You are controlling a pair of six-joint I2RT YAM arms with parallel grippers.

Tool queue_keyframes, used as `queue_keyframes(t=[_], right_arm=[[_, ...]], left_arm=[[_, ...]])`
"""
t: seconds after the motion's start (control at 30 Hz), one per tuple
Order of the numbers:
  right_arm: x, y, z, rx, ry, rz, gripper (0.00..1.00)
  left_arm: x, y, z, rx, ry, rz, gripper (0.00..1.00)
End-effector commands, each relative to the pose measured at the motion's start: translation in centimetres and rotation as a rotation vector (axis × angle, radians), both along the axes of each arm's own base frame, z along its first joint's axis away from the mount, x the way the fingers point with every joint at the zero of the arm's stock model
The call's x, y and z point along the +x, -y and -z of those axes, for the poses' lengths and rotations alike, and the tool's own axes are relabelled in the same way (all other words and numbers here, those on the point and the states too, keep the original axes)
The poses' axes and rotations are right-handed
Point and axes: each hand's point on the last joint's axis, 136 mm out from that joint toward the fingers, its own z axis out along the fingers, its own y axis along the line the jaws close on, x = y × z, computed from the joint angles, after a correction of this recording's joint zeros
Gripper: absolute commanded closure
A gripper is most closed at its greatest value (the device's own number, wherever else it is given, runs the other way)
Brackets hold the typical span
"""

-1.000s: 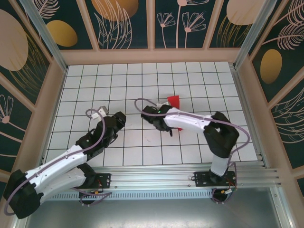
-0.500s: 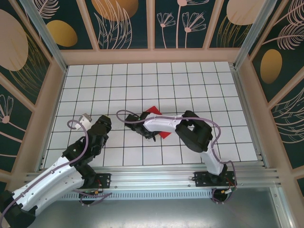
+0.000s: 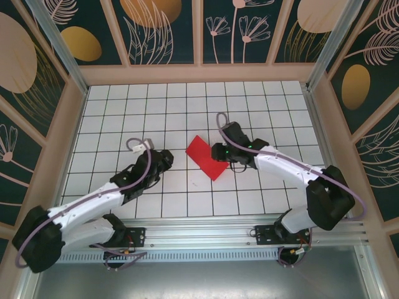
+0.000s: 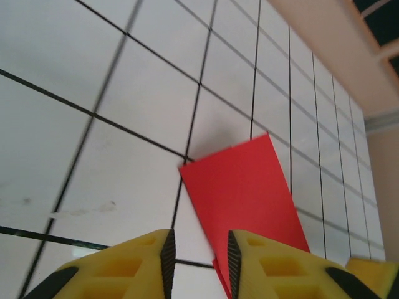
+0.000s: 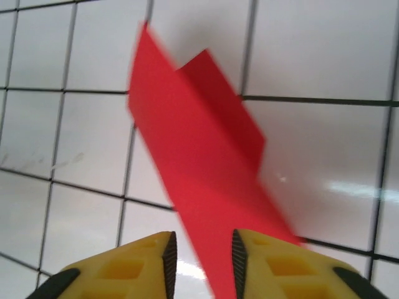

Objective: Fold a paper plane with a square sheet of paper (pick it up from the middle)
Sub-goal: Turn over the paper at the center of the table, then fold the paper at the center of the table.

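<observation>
Against the view of a second ago, you will find the right arm no longer lying across the red paper. It has swung out to its own side, and the whole folded sheet is now uncovered (before, only some red showed on both sides of the arm). Your left arm, drawn back half a second ago, has come forward again.

The paper lies mid-table on the white grid, slanting from far left to near right, between the two grippers.

Right gripper: it is at the paper's right edge. In its wrist view the yellow fingers stand a narrow gap apart and the red sheet runs down into that gap. You cannot tell whether either finger touches it.

Left gripper: it is just left of the paper. Its jaws are likewise a narrow gap apart and hold nothing, with the sheet's near end passing beside the right finger.
</observation>
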Motion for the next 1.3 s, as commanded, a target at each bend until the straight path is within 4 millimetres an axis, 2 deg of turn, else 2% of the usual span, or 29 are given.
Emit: queue_keyframes(t=[0.0, 0.1, 0.23, 0.33, 0.47, 0.53, 0.7, 0.97, 1.1, 1.27], right_arm=[[0.0, -0.8, 0.4, 0.189, -0.053, -0.051, 0.8], [0.0, -0.6, 0.2, 0.217, -0.053, -0.061, 0.85], [-0.5, -0.2, 0.3, 0.217, -0.055, -0.055, 0.87], [-1.1, 0.0, -0.3, 0.243, -0.04, -0.054, 0.88], [-3.0, -1.1, -0.4, 0.363, -0.072, -0.108, 0.94], [-4.0, -1.6, 0.6, 0.398, -0.124, -0.134, 0.98], [-5.2, -2.3, 2.8, 0.414, -0.2, -0.16, 0.99], [-5.1, -3.6, 5.2, 0.433, -0.281, -0.178, 0.99], [-5.0, -3.2, 6.9, 0.438, -0.319, -0.148, 0.99], [-5.8, -2.9, 9.0, 0.443, -0.377, -0.129, 0.99]], left_arm=[[0.4, 7.0, -1.9, -0.153, 0.013, 0.273, 0.76], [0.6, 10.1, -1.0, -0.206, -0.036, 0.376, 0.82], [1.3, 12.0, 0.4, -0.216, -0.079, 0.414, 0.84], [2.0, 13.4, 1.5, -0.21, -0.111, 0.443, 0.85], [3.5, 13.8, 4.0, -0.136, -0.169, 0.407, 0.89], [4.2, 14.2, 5.6, -0.101, -0.196, 0.397, 0.9], [5.1, 14.8, 7.4, -0.071, -0.222, 0.395, 0.91], [4.6, 15.5, 9.8, -0.072, -0.258, 0.432, 0.9], [4.5, 15.3, 10.5, -0.064, -0.267, 0.436, 0.9], [3.8, 14.9, 11.6, -0.063, -0.287, 0.438, 0.9]])
